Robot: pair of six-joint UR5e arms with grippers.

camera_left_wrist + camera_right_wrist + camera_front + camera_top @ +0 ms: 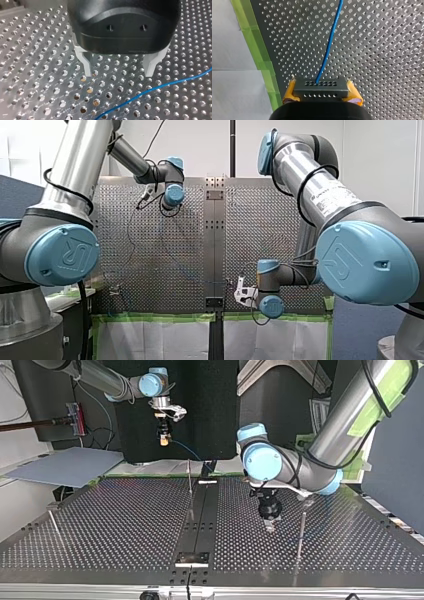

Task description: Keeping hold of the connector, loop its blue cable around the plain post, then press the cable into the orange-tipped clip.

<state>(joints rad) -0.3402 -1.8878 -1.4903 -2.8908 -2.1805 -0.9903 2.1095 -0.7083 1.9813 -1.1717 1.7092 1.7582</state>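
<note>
Right gripper [163,436] has its yellow-padded fingers clamped on the connector [321,86] up by the worktop [125,520] edge, with the cable [329,42] running from it out across the holes. Left gripper [118,73] hangs low with fingers open and empty, the cable lying just ahead of them. Looks to me like the loop isn't made yet, since I can't see cable wrapped on the middle post [190,482]. Next up it's gotta swing the connector round the plain one without letting go, keeping the cable low enough to catch.
</note>
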